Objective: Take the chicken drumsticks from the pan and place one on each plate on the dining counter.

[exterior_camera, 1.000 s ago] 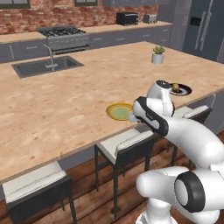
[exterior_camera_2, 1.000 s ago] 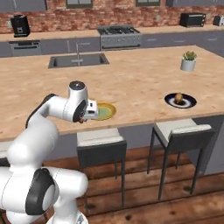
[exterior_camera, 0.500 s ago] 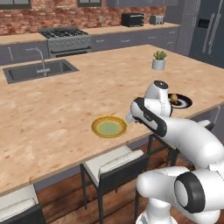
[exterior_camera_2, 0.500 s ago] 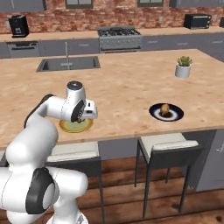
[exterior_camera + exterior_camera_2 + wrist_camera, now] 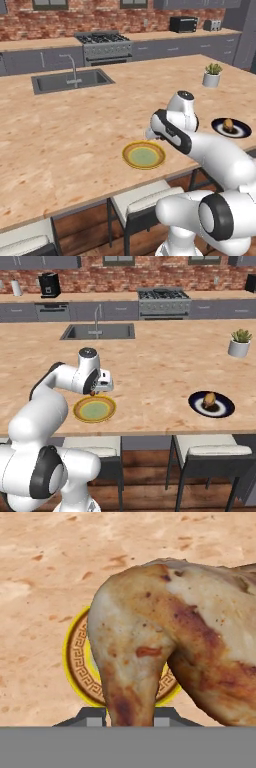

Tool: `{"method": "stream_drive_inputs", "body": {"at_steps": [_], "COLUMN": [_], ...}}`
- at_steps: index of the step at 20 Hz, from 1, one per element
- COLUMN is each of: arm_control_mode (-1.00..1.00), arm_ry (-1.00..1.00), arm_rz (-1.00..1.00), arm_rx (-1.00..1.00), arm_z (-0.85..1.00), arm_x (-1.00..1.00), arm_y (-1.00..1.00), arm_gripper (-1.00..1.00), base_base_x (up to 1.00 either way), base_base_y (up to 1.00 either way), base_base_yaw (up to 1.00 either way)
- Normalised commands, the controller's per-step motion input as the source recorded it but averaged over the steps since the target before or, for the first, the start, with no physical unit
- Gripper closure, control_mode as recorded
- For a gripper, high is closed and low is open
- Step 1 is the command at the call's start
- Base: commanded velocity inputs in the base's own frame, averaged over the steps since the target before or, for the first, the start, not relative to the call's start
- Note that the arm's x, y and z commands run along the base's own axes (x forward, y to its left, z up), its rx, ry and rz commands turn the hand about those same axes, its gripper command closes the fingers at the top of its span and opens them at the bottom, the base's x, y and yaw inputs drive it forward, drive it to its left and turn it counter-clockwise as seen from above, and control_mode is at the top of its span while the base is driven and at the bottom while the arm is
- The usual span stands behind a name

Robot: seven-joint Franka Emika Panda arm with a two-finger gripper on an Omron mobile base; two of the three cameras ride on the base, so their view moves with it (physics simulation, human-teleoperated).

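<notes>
A chicken drumstick [image 5: 165, 642] is pinched tight in the gripper [image 5: 131, 717]. It fills the middle and right of the hand view, and the yellow-green plate [image 5: 75, 662] peeks out behind it. In the right base view the gripper [image 5: 95, 390] hangs above that plate [image 5: 95, 409], left of the middle. The other drumstick [image 5: 210, 400] lies on the dark plate [image 5: 211, 404] at the right. Both plates sit on the dining counter [image 5: 150, 366], with stools [image 5: 207, 448] tucked below.

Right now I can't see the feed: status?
Pincer shut on drumstick, above yellow-green plate. Black plate already served. Nothing in the way.
</notes>
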Motion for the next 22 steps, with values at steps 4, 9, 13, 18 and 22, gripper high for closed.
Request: {"method": "stream_drive_inputs", "body": {"at_steps": [4, 9, 13, 18, 22], "arm_control_mode": [1.00, 1.00, 1.00, -1.00, -1.00], "arm_ry": [0.00, 0.00, 0.00, 0.00, 0.00], "arm_rz": [0.00, 0.00, 0.00, 0.00, 0.00], "arm_rx": [0.00, 0.00, 0.00, 0.00, 0.00], "arm_z": [0.00, 0.00, 0.00, -0.03, -0.13], "arm_x": [0.00, 0.00, 0.00, 0.13, 0.84], "arm_y": [0.00, 0.00, 0.00, -0.02, -0.11], "arm_gripper": [1.00, 1.00, 1.00, 1.00, 1.00], "base_base_x": [0.18, 0.00, 0.00, 0.15, 0.00], "base_base_y": [0.00, 0.00, 0.00, -0.01, 0.00], "base_base_yaw": [0.03, 0.00, 0.00, 0.00, 0.00]}}
